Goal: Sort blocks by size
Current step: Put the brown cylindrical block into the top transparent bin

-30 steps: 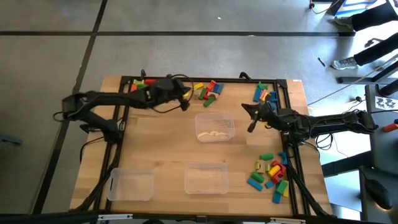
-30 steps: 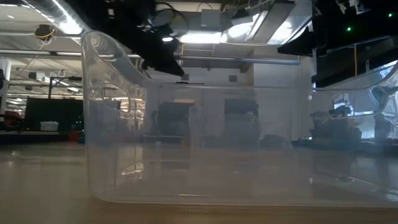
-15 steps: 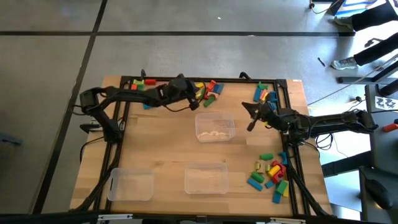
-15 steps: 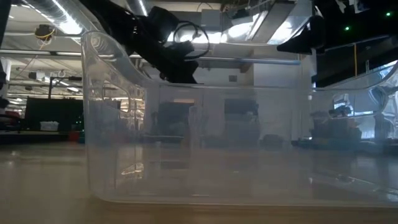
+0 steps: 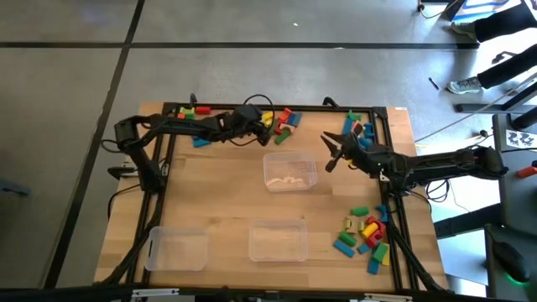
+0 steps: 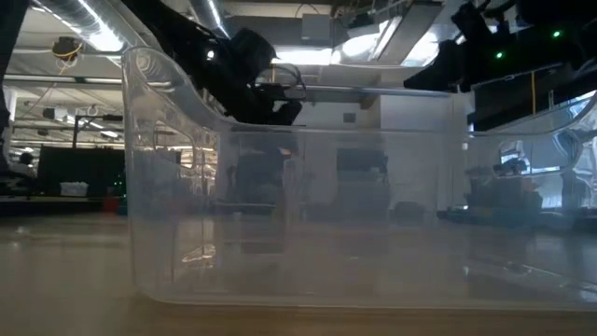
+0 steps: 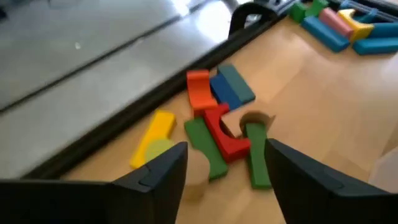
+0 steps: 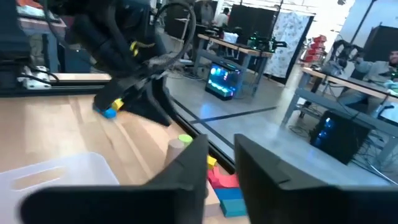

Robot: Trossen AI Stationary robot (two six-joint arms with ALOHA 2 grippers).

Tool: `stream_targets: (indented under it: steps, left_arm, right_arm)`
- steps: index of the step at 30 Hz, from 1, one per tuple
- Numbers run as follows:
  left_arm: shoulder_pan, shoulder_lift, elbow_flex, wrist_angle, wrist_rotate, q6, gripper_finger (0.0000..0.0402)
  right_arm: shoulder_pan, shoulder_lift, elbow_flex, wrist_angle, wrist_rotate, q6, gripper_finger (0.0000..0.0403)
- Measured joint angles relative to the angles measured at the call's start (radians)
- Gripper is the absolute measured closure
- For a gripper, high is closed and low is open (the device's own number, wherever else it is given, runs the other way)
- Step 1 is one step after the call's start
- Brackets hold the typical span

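The tabletop (image 5: 218, 201) carries three clear trays: one at mid-table (image 5: 290, 172) and two along the near edge (image 5: 278, 241) (image 5: 177, 249). Blocks lie in heaps at the far edge (image 5: 281, 122), the far right corner (image 5: 357, 127) and the right side (image 5: 365, 232). The left end effector (image 7: 225, 163), fingers apart and empty, hangs over the far-edge heap. The right end effector (image 5: 332, 151), fingers slightly apart and empty, sits raised between the middle tray and the corner heap.
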Motion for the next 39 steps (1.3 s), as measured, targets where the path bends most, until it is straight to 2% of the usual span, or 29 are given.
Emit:
stream_targets:
  steps: [6,11,23,32,39]
  left_arm:
    - [0.019,0.072,0.000,0.042,-0.009,-0.040,0.0191]
    - [0.041,0.116,0.000,0.082,-0.015,-0.018,0.0199]
    - [0.049,0.171,0.004,0.110,-0.029,0.005,0.0199]
    - [0.041,0.144,-0.004,0.016,-0.016,0.034,0.0199]
    - [0.042,0.121,-0.001,0.031,-0.019,0.082,0.0199]
  right_arm:
    - [-0.045,0.026,0.000,0.005,-0.031,0.000,0.0243]
    - [-0.043,0.030,0.000,0.005,-0.044,0.000,0.0217]
    - [-0.042,0.030,0.000,-0.010,-0.053,0.009,0.0216]
    - [-0.042,0.030,0.000,-0.055,-0.053,0.012,0.0216]
    - [-0.042,0.030,0.000,-0.053,-0.052,0.012,0.0216]
